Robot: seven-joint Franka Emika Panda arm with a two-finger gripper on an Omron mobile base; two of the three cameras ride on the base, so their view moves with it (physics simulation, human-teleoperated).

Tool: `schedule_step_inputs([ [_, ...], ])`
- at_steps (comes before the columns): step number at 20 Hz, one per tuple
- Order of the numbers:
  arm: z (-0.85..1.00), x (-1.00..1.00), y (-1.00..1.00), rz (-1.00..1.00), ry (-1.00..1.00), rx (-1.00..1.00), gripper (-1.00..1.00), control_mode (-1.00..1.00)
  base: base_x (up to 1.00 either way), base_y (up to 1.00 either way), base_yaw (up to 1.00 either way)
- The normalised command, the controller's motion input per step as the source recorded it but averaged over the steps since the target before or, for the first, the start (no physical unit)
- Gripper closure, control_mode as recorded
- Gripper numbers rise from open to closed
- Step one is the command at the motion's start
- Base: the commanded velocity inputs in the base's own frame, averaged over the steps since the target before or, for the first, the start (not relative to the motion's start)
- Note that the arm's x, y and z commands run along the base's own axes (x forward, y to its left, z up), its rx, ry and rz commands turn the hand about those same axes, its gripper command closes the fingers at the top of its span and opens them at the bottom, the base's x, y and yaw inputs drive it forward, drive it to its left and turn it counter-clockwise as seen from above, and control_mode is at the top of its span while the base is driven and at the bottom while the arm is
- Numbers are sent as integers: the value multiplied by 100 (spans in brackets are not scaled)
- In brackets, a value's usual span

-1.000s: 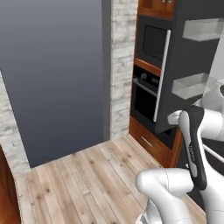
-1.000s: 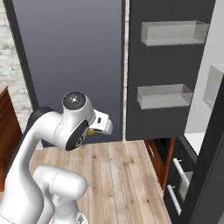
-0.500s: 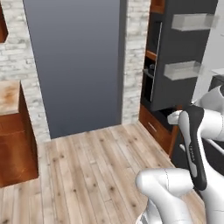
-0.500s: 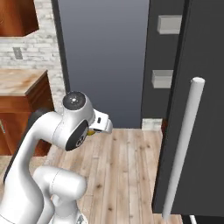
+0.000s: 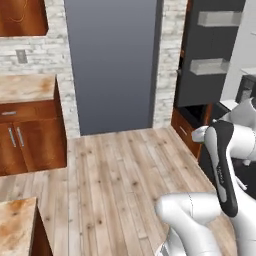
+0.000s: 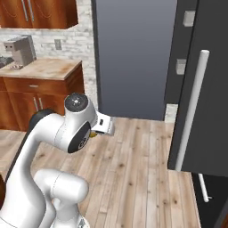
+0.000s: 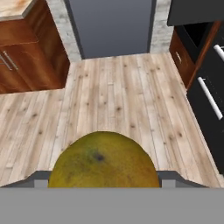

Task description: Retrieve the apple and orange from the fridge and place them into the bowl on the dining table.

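While the arm is folded close to its body, the pincer (image 6: 94, 133) grasps the orange (image 7: 103, 159) over the wooden floor (image 5: 115, 170).
Nearest in the hand view, the yellow-orange fruit sits wedged between the two finger tips, its olive-toned skin low in the frame above pale planks. In the right base view a sliver of that fruit peeks out beside the white wrist. Farther off, the fridge (image 6: 207, 84) stands to the right with its dark door swung out and a long white bar handle (image 6: 190, 109) upright on it. Wooden cabinets (image 5: 30, 137) under a marble counter (image 5: 25, 87) stand left, against a white brick wall (image 5: 37, 52).
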Motion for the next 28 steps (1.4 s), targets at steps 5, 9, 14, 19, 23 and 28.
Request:
schedule_step_inputs([
  [5, 0, 0, 0, 0, 0, 0, 100, 100, -100, 50, 25],
  [9, 0, 0, 0, 0, 0, 0, 100, 100, -100, 30, 24],
  [14, 0, 0, 0, 0, 0, 0, 100, 100, -100, 20, 22],
  [19, 0, 0, 0, 0, 0, 0, 100, 100, -100, 30, 20],
  [23, 0, 0, 0, 0, 0, 0, 100, 100, -100, 34, 19],
  [28, 0, 0, 0, 0, 0, 0, 100, 100, -100, 37, 18],
])
